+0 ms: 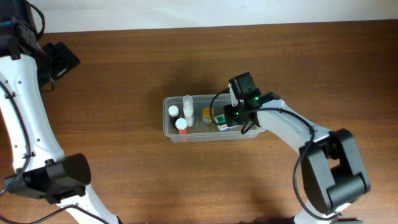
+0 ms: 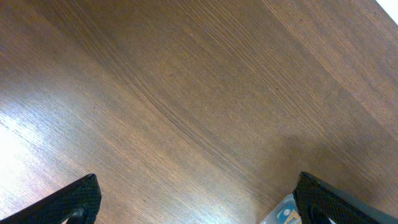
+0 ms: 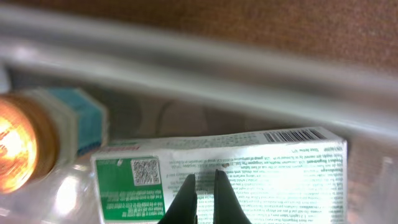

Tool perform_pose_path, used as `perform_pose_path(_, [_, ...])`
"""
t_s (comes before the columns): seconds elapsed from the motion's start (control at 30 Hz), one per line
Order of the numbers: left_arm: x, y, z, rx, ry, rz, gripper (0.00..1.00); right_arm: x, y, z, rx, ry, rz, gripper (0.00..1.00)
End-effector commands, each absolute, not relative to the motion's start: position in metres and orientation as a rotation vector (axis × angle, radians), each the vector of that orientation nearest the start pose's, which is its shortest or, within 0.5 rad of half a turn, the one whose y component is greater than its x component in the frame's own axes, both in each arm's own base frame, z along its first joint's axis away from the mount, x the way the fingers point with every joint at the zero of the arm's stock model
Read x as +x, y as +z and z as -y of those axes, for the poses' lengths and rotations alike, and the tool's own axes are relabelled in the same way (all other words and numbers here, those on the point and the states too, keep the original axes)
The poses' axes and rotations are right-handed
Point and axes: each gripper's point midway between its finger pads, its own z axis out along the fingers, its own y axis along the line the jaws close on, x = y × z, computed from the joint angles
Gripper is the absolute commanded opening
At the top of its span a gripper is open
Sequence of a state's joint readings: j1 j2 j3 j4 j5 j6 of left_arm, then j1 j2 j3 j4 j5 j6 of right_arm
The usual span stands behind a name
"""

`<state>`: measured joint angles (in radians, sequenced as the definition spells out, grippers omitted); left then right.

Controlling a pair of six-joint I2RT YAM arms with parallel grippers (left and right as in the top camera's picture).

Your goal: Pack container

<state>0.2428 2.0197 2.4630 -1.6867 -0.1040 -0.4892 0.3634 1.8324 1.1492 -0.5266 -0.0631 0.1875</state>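
Observation:
The clear container (image 1: 169,127) lies at the table's middle. It holds two small white-capped bottles (image 1: 173,111), one of them orange-bodied (image 1: 181,124), a tall tube (image 1: 188,104), a yellow item (image 1: 207,114) and a white-and-green carton (image 1: 221,124). My right gripper (image 1: 234,116) hangs over the tub's right end. In the right wrist view its tips (image 3: 205,182) are shut, empty, just over the carton (image 3: 273,168), with the container wall (image 3: 186,71) behind. My left gripper (image 1: 59,59) is far away at the back left, open (image 2: 199,208) over bare wood.
An orange-lit bottle top (image 3: 18,149) and the same bottle's teal label (image 3: 84,118) sit left of the carton. A small clear piece with a blue mark (image 2: 283,214) shows beside my left gripper's right finger (image 2: 329,199). The table's far edge runs along the top (image 1: 186,26).

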Motion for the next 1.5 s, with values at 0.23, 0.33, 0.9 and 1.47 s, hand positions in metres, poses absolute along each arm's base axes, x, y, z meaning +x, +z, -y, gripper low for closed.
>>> perform_pose_path(0.23, [0.391, 0.285, -0.116, -1.002, 0.085, -2.599, 1.00, 0.362, 0.195, -0.149, -0.238, 0.329, -2.443, 0.04])
perform_pose_path(0.33, [0.391, 0.285, -0.116, -1.002, 0.085, -2.599, 1.00, 0.332, 0.253, -0.136, -0.226, 0.358, -2.313, 0.04])
perform_pose_path(0.9, [0.391, 0.285, -0.116, -1.002, 0.085, -2.599, 1.00, 0.131, 0.379, -0.050, -0.154, 0.400, -1.799, 0.04])
perform_pose_path(1.47, [0.391, 0.285, -0.116, -1.002, 0.085, -2.599, 1.00, 0.026, 0.346, -0.010, -0.113, 0.447, -1.670, 0.04])
